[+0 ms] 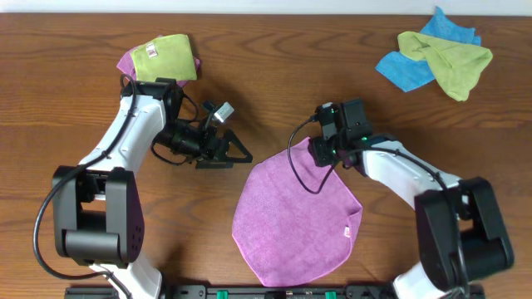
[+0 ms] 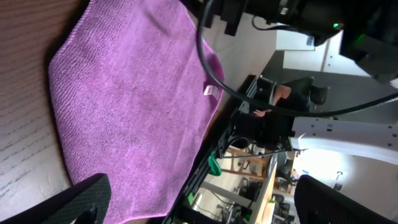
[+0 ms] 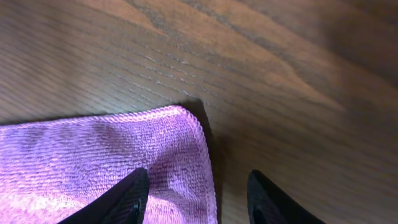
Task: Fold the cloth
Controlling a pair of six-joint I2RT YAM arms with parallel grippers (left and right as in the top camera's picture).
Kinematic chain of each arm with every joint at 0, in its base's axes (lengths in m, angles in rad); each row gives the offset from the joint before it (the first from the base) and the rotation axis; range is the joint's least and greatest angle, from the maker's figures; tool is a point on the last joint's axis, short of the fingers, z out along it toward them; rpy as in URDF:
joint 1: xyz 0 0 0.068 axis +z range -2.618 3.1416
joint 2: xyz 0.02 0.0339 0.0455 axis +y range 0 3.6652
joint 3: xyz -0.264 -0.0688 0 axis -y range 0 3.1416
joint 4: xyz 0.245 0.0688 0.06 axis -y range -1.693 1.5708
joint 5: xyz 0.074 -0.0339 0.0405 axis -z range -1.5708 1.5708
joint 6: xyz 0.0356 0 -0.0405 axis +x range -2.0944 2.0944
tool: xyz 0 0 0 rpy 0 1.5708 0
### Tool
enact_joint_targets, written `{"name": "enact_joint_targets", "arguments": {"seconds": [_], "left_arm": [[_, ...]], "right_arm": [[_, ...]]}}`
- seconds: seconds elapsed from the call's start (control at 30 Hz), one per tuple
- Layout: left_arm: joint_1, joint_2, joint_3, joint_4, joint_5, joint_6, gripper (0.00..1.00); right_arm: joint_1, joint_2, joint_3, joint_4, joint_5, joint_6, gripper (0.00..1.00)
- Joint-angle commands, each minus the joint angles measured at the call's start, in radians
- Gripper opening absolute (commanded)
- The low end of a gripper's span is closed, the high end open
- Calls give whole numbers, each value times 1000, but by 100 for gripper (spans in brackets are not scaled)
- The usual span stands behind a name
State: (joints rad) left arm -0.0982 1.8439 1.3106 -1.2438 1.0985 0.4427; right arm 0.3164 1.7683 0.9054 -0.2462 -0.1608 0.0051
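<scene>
The lilac-purple cloth lies spread flat on the wooden table at front centre, with its small white tag at the right edge. It also shows in the left wrist view and the right wrist view. My right gripper is open and low over the cloth's far corner. In the right wrist view one finger is over the cloth and the other over bare wood, with the corner's edge between them. My left gripper is open and empty, just up-left of the cloth, and its fingers frame the cloth in the left wrist view.
A folded lime-green cloth lies on a small purple one at the back left. Blue and lime-green cloths are heaped at the back right. The right arm's black cable hangs over the cloth's far part.
</scene>
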Motion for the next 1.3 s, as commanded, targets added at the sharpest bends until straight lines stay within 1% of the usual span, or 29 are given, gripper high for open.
{"name": "enact_joint_targets", "arguments": {"seconds": [0.0,0.07,0.1,0.17,0.27,0.33,0.5,0.73,0.87,1.03,1.17,1.2,1.27], "left_arm": [[5,-8,19,0,-9,-25,96],[6,-8,19,0,-9,-26,95],[7,-8,19,1,-9,-26,96],[8,-8,21,1,-9,-32,95],[8,-8,21,7,-9,-33,96],[8,-8,21,16,-9,-50,96],[8,-8,21,30,-9,-66,96],[8,-8,21,38,-9,-78,95],[8,-8,21,45,-9,-85,95],[8,-8,21,45,-9,-85,96],[8,-8,21,45,-9,-85,96],[8,-8,21,45,-9,-85,96],[8,-8,21,46,-9,-92,96]], "right_arm": [[-2,34,3,13,-31,-10,49],[-2,44,3,23,-32,-10,45],[-2,47,4,29,-39,-10,40],[-2,48,4,42,-56,-10,29],[-2,48,8,80,-77,-10,9],[-1,48,17,95,-76,-10,1],[-1,48,45,145,-60,-10,1],[-6,50,89,244,126,-19,1],[-35,50,109,242,238,-29,1],[-91,50,109,235,320,1,1],[-132,50,109,234,345,3,1],[-137,50,109,230,363,12,4],[-141,50,109,220,408,28,15]]}}
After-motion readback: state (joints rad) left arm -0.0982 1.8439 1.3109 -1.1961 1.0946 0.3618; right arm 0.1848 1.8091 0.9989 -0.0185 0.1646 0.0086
